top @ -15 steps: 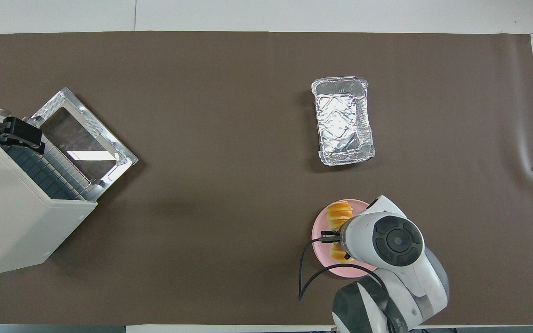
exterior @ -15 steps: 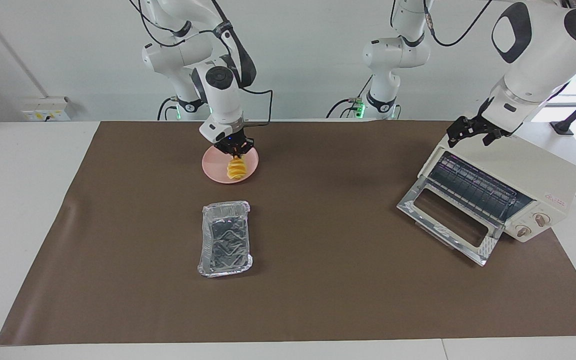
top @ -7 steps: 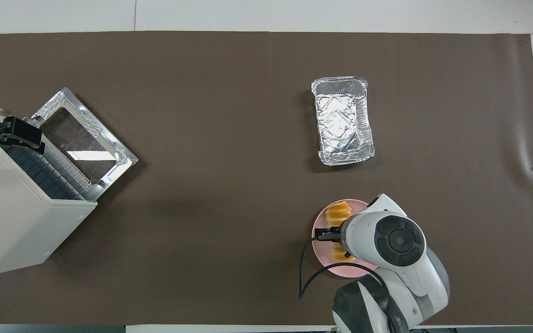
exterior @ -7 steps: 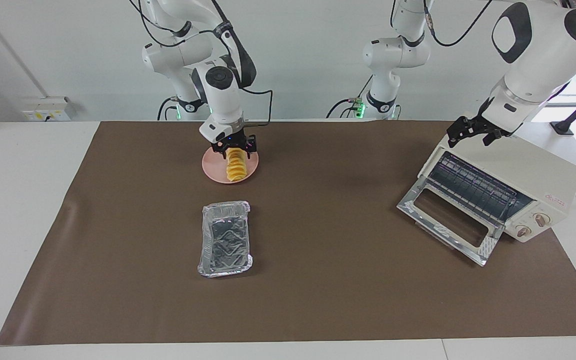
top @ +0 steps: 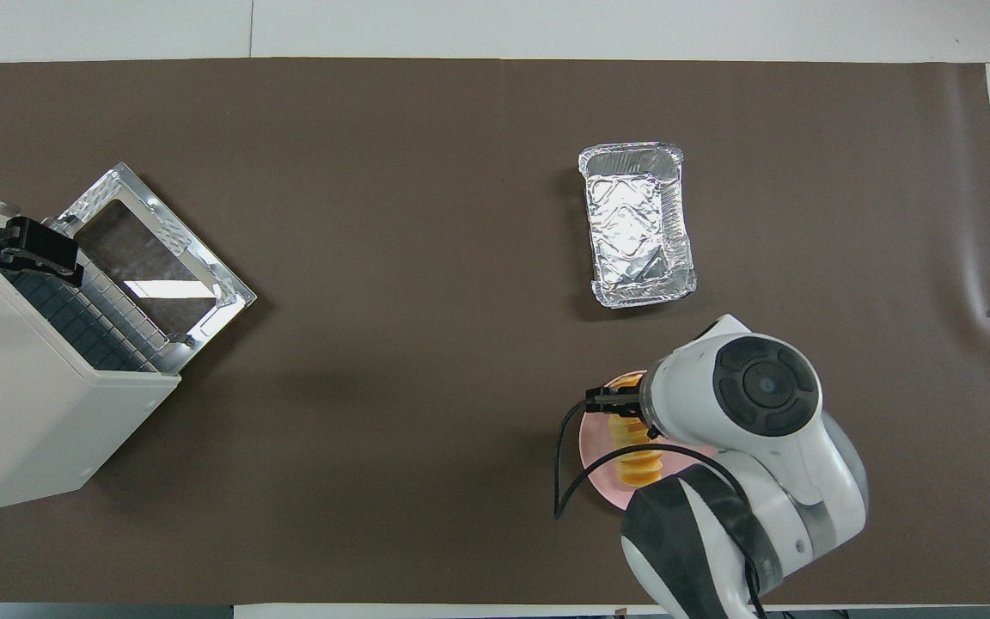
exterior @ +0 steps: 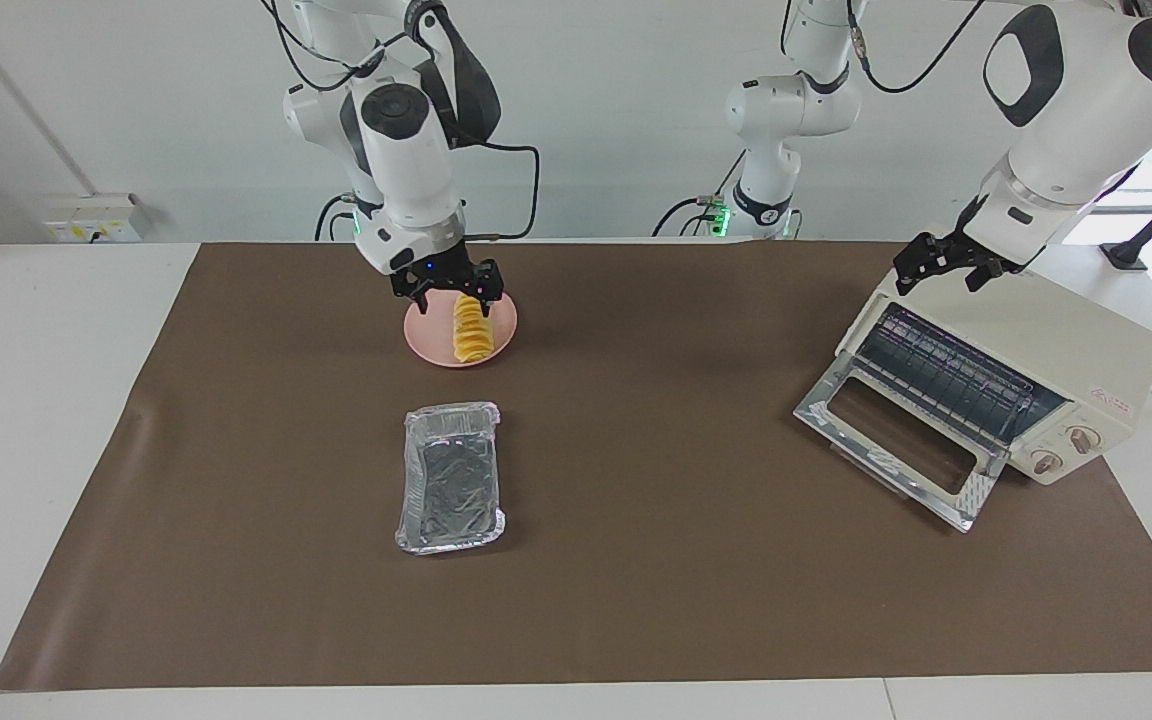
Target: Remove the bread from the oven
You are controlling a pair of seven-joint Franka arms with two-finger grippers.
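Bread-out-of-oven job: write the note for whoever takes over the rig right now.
Right gripper: open, raised over the edge of the pink plate nearer the foil tray, holding nothing.
Left gripper: open, over the top front edge of the oven; this arm waits.
Bread: lying on the pink plate, at the right arm's end of the table.
Oven: at the left arm's end, door down, wire rack bare.
Foil tray: empty, farther from the robots than the plate.
Done: bread is out of the oven, on the plate and let go.
Left: pull both arms clear; the oven door is not yet closed.
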